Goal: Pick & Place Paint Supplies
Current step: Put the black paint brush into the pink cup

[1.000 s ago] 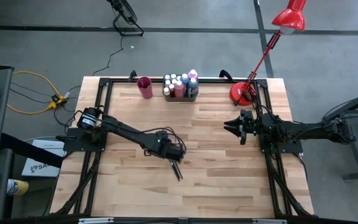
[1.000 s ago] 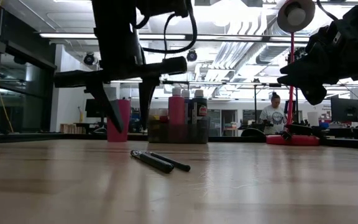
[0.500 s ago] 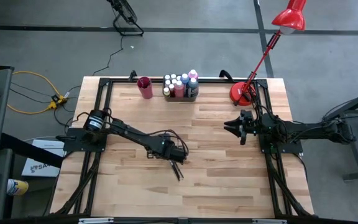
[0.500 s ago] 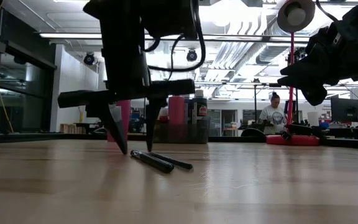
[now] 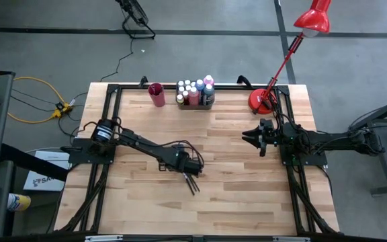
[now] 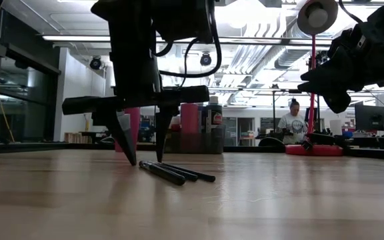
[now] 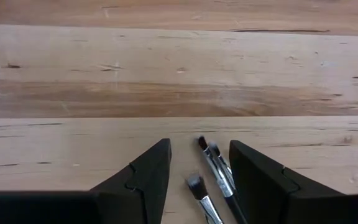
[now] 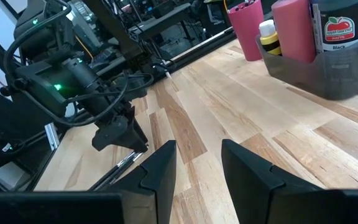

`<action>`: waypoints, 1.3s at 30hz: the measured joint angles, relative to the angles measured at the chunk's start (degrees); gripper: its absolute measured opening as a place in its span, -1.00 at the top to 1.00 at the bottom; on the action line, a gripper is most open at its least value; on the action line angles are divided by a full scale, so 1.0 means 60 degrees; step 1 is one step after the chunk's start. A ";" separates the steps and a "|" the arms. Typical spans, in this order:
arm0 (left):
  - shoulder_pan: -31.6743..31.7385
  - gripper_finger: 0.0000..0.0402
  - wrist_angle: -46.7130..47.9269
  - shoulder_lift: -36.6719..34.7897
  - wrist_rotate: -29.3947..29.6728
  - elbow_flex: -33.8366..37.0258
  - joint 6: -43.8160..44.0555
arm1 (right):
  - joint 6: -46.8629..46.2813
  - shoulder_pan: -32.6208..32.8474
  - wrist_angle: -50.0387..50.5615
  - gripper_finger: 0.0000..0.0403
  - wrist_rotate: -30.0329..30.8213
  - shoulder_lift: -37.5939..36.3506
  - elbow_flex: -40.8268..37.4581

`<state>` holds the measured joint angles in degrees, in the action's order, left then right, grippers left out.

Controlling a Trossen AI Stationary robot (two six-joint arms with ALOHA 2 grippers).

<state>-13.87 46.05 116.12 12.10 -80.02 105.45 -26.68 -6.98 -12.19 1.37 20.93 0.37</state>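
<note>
three paintbrushes (image 7: 213, 171) lie on the tabletop (image 5: 234, 195) between the left end effector's (image 7: 197, 180) spread, ungripping fingers; a tray (image 8: 328, 71) bottle (image 8: 339, 28) reads "black"; right end effector (image 8: 197, 168) released.

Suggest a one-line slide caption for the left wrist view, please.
Left gripper open, its fingers straddling three paintbrushes lying on the wooden table.

Both arms are matte black, built of slim jointed links bolted to black frame rails at the table's 9 and 3 o'clock edges. The left arm (image 5: 140, 144) carries a round silver-faced joint housing near its base and loose black cable loops by the wrist. Its black two-finger gripper (image 7: 197, 177) has wedge-shaped, tapering fingers (image 7: 145, 177) with notched inner edges. The right arm (image 5: 328, 142) ends in matching black fingers (image 8: 157, 168).
</note>
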 joint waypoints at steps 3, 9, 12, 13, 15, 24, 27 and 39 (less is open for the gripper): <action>0.0000 0.27 0.0029 0.0003 -0.0070 0.0006 0.0004 | 0.0000 0.0001 0.0000 0.39 0.0000 0.0000 0.0000; 0.0000 0.60 0.0148 0.0013 -0.0095 0.0019 0.0000 | 0.0000 -0.0001 0.0000 0.39 0.0000 0.0000 0.0001; 0.0000 0.74 0.0175 0.0020 -0.0112 0.0028 0.0002 | 0.0000 0.0003 0.0000 0.39 0.0000 0.0000 0.0000; 0.0000 0.77 0.0178 0.0020 -0.0112 0.0028 0.0001 | 0.0000 0.0001 0.0000 0.39 0.0000 0.0000 0.0000; 0.0000 0.82 0.0181 0.0020 -0.0112 0.0028 0.0000 | 0.0000 0.0000 0.0000 0.39 0.0000 0.0000 -0.0002; 0.0000 0.90 0.0283 0.0020 -0.0121 0.0028 -0.0015 | 0.0000 0.0003 0.0000 0.39 0.0000 0.0000 -0.0002; 0.0000 0.91 0.0360 0.0020 -0.0134 0.0017 -0.0015 | 0.0000 0.0002 0.0000 0.39 0.0000 0.0000 -0.0002; 0.0063 0.91 0.0819 0.0039 -0.0197 0.0017 -0.0043 | 0.0000 0.0003 0.0000 0.39 0.0000 0.0000 0.0001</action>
<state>-13.49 50.97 116.36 10.91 -79.92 105.19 -26.68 -6.96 -12.19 1.37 20.93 0.38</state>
